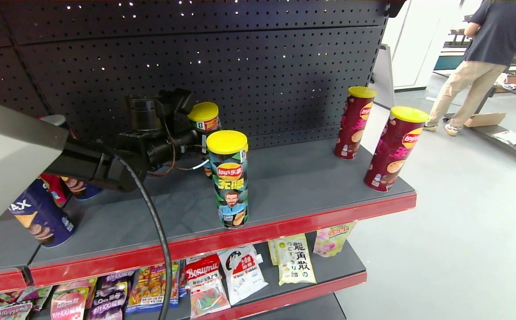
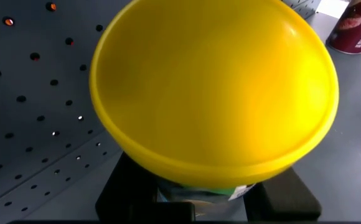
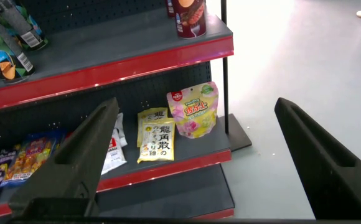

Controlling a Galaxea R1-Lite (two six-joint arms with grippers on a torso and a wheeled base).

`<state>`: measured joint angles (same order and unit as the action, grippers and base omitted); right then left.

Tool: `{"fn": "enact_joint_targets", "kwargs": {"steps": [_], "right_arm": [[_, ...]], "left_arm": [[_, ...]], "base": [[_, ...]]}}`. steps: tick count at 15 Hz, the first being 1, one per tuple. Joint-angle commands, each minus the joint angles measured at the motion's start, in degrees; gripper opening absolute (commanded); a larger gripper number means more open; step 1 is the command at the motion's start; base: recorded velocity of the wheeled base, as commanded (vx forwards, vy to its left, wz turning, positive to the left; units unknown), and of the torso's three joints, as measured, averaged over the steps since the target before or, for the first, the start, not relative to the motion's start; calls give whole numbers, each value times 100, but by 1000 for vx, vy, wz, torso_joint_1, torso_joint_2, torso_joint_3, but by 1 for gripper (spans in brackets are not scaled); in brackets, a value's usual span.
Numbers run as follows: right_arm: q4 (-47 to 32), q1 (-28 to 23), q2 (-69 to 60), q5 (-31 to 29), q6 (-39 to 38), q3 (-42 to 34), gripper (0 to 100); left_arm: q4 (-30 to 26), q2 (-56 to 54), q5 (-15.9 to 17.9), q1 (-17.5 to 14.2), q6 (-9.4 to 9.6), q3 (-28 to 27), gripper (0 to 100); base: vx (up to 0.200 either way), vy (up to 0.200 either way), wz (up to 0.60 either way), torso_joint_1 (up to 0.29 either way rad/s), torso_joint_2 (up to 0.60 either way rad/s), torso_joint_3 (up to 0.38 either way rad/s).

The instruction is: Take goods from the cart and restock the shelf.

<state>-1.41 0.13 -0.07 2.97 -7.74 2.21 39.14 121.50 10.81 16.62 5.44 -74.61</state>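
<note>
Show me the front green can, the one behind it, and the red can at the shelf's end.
Front green can (image 1: 231, 186): head view, label.
Rear green can (image 2: 215, 87): left wrist view, yellow lid.
End red can (image 1: 392, 154): head view, label.

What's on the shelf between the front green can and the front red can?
Nothing. In the head view the grey shelf is bare between the front green can and the front red can.
</note>
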Motion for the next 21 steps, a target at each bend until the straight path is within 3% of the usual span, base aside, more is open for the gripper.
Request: {"fn": "enact_joint_targets", "kwargs": {"steps": [1,17,18,21], "right_arm": [[1,4,7,1,1,-1,100],[1,4,7,1,1,-1,100],[1,4,7,1,1,-1,100],[1,4,7,1,1,-1,100]], "left_arm": [[49,119,0,8,1,-1,0],[181,304,-35,17,10,43,0],[164,286,-35,17,10,43,100],[155,216,-35,8,1,51,100]], "base": [[0,0,0,0,0,0],[0,0,0,0,0,0],[0,0,0,0,0,0],[0,0,0,0,0,0]]}}
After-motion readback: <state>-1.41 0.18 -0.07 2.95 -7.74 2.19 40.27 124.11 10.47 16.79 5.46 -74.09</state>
